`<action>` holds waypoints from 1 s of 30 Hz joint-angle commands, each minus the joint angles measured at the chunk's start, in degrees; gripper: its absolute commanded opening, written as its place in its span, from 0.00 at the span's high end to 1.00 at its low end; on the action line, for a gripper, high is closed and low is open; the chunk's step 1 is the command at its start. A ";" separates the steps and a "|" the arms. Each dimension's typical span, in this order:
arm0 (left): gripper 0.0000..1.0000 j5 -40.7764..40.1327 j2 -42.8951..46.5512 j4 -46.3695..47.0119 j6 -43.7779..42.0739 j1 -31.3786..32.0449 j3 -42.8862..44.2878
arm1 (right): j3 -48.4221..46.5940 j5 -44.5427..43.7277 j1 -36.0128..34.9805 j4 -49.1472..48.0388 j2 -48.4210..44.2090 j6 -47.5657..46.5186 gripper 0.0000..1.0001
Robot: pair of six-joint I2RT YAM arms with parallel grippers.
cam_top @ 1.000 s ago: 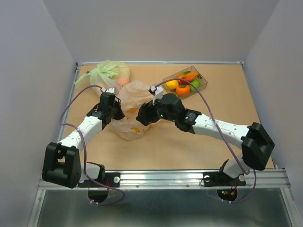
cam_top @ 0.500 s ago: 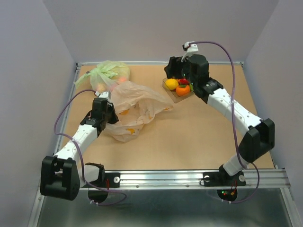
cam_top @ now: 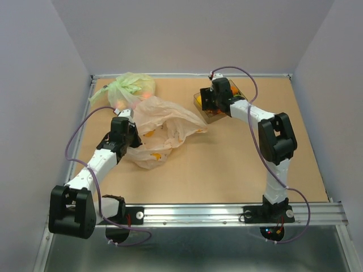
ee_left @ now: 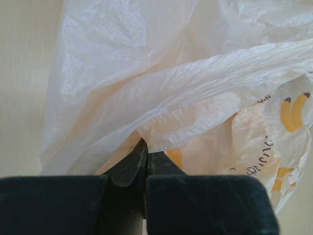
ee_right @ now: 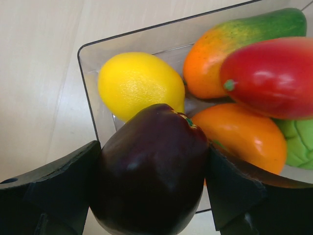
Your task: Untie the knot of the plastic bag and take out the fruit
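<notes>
Item: plastic bag [cam_top: 170, 122], slack on the bench [cam_top: 227, 164] left of centre. Thin, limp, light film; likely tears if yanked. Left pincer [ee_left: 145, 154] pinched shut on a fold at its edge. Purple fruit [ee_right: 146, 186]: rigid, glossy, probably slippery; right pincer [ee_right: 154, 164] clamped across its middle, above the clear box [ee_right: 90, 83].

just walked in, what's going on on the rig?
The left gripper is shut on a fold of the pale peach plastic bag, which lies slack and spread out on the table. The right gripper holds a dark purple fruit at the edge of the clear box, which already has a lemon and several other toy fruits in it.
</notes>
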State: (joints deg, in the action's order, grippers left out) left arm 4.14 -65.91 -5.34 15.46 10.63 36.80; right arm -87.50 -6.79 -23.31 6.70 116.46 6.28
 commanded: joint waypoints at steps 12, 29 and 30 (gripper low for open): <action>1.00 2.09 2.80 2.62 -1.14 -0.26 1.17 | -0.91 -2.97 -0.24 -0.99 -9.58 -0.75 0.00; 0.92 16.60 12.20 -3.44 5.27 0.00 -1.20 | 11.64 -6.83 -0.16 -0.11 -41.63 4.00 0.00; 0.88 16.34 12.90 -4.23 5.97 -0.09 -1.03 | 12.70 -7.18 -0.24 0.07 -43.50 4.00 0.00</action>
State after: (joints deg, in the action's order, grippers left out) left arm 17.52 -56.29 -7.22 18.65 10.63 36.25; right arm -78.76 -11.20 -23.31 7.38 80.34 9.26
